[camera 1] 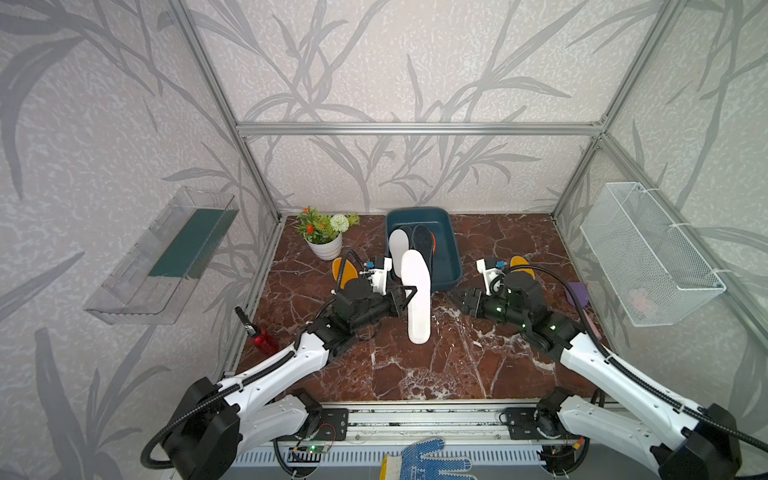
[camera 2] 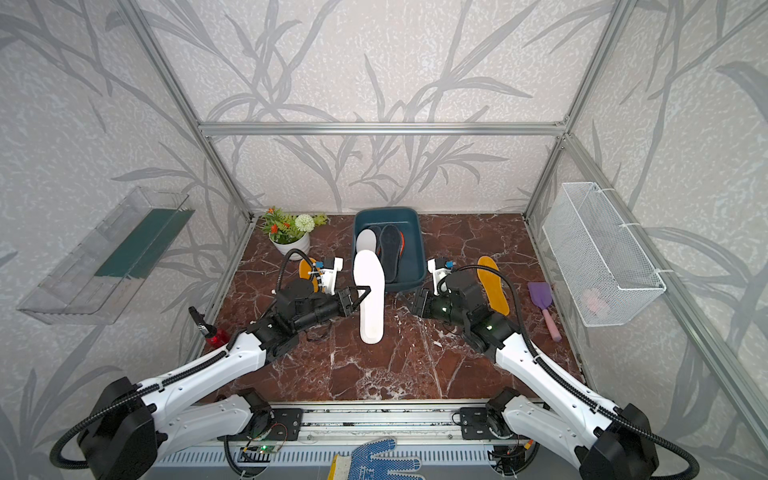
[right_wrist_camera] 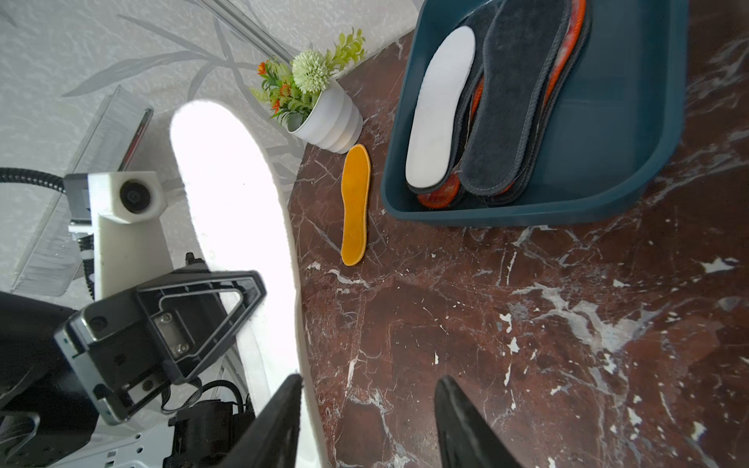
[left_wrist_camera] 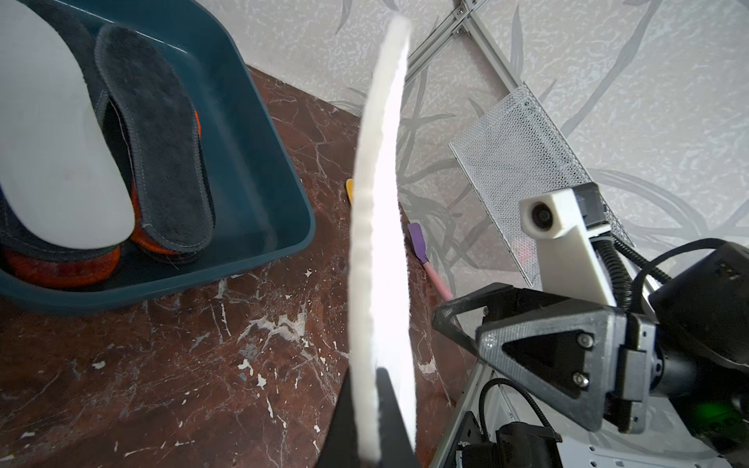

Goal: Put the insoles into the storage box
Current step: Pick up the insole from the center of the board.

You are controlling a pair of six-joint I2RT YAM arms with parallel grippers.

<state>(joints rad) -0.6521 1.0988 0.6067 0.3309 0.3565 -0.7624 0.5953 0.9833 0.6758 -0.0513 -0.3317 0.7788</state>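
Observation:
My left gripper (camera 1: 409, 293) is shut on the edge of a long white insole (camera 1: 415, 295) and holds it above the table. In both top views the insole's far end overlaps the near rim of the teal storage box (camera 1: 448, 253). The left wrist view shows this insole (left_wrist_camera: 381, 243) edge-on between the jaws. Inside the box lie a white insole (camera 1: 398, 245) and a dark grey felt one (camera 1: 423, 243) over red-orange ones (right_wrist_camera: 439, 194). My right gripper (camera 1: 459, 301) stands open and empty, just right of the held insole. One mustard yellow insole (camera 1: 345, 268) lies left of the box, another (camera 2: 492, 284) to its right.
A potted plant (camera 1: 326, 237) stands back left and a red bottle (camera 1: 259, 336) stands at the left edge. A purple shovel (camera 2: 544, 307) lies at the right. A wire basket (camera 1: 648, 253) and a clear shelf (camera 1: 162, 257) hang on the side walls. A blue-dotted glove (camera 1: 428, 461) lies at the front.

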